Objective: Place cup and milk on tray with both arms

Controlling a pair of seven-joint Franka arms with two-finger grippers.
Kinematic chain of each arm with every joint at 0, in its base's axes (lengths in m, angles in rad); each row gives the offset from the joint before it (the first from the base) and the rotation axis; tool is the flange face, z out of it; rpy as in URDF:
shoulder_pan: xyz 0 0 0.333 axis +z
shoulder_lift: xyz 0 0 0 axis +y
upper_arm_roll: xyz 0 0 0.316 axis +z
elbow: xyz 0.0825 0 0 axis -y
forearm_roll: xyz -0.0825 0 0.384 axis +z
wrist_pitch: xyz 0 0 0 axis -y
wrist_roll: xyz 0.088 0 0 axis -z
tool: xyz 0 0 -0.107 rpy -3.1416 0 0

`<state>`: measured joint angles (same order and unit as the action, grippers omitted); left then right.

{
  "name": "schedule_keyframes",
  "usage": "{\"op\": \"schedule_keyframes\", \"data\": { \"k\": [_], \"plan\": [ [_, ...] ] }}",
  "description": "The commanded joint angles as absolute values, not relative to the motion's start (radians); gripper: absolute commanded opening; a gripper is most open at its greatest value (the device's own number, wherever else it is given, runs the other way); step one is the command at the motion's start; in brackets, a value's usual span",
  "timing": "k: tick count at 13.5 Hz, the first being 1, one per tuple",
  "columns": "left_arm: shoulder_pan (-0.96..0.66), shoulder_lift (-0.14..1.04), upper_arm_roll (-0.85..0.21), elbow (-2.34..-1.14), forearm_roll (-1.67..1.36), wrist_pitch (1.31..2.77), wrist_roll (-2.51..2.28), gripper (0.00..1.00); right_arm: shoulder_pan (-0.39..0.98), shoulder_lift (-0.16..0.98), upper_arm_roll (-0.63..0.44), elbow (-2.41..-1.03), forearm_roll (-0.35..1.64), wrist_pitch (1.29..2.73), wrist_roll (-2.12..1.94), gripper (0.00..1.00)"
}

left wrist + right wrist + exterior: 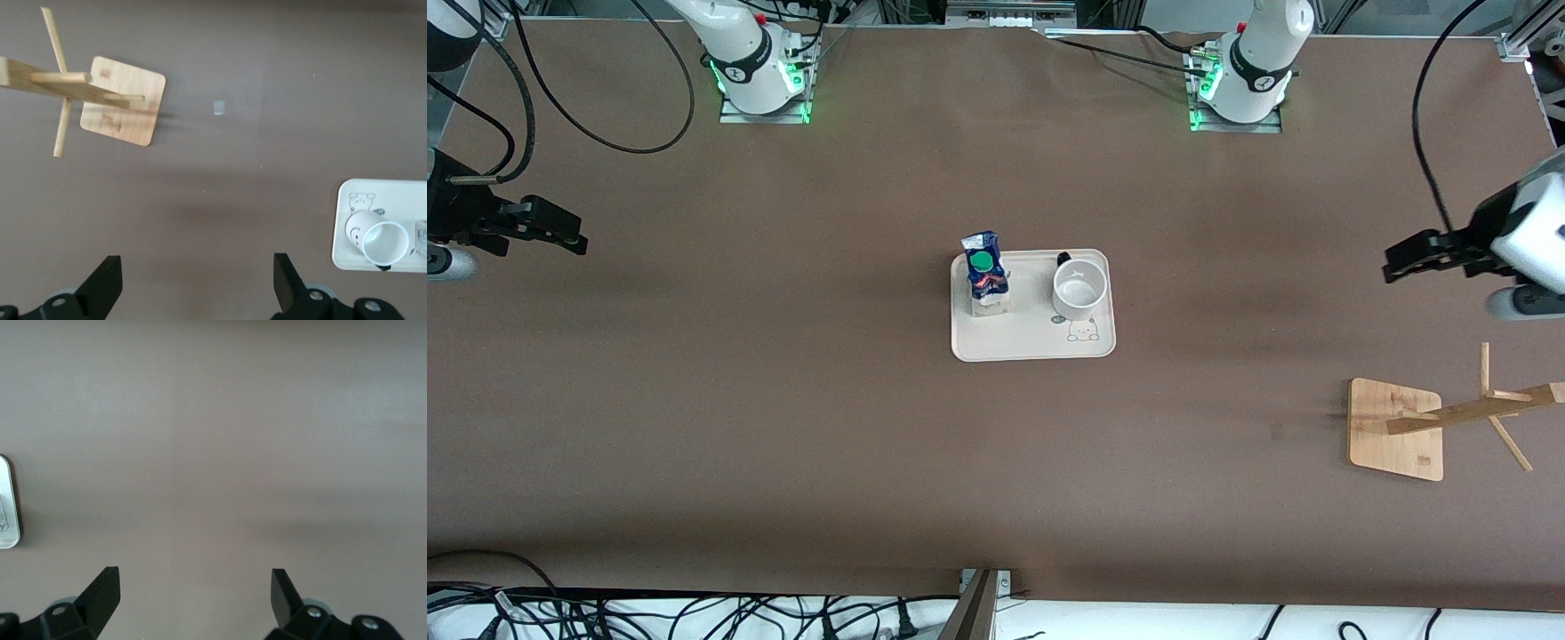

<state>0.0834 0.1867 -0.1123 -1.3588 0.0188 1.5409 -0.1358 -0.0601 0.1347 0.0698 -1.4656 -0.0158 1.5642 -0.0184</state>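
Only the left wrist view shows the cup's [373, 235] smiley; cup and milk [985, 271] stand on the tray [1032, 342]. Left gripper [1392, 267] and right gripper [578, 242] wait over bare tabletop [783, 400], jaws wide open, empty.

Even, bright overhead light, soft faint shadows on the table [783, 400], sharp focus

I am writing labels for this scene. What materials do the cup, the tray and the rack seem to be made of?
The cup looks like glazed ceramic: smooth, white, with a thick rim. The tray seems to be matte cream plastic or melamine, with rounded corners and a printed drawing. The rack is clearly light wood, perhaps bamboo: visible grain and pegs.
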Motion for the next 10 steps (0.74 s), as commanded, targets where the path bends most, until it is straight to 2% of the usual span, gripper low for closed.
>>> {"op": "schedule_keyframes", "data": {
  "k": [1,3,5,7,10],
  "plan": [
    [0.028,-0.021,-0.074,-1.634,-0.009,1.667,-0.129,1.0,-0.06,0.124,0.069,-1.468,-0.014,1.566,-0.025,1.0],
    [-0.085,-0.072,0.074,-1.699,-0.014,1.675,-0.124,1.0,-0.061,0.124,0.068,-1.468,-0.009,1.569,-0.026,1.0],
    [-0.072,-0.074,0.069,-1.706,0.0,1.674,-0.121,1.0,-0.061,0.123,0.063,-1.468,-0.003,1.569,-0.029,1.0],
    [-0.002,-0.08,-0.023,-1.713,0.005,1.667,-0.065,1.0,-0.061,0.121,0.064,-1.47,-0.003,1.569,-0.034,1.0],
    [-0.005,-0.081,-0.023,-1.715,0.003,1.663,-0.064,1.0,-0.061,0.12,0.063,-1.47,-0.003,1.569,-0.037,1.0]
  ]
}}
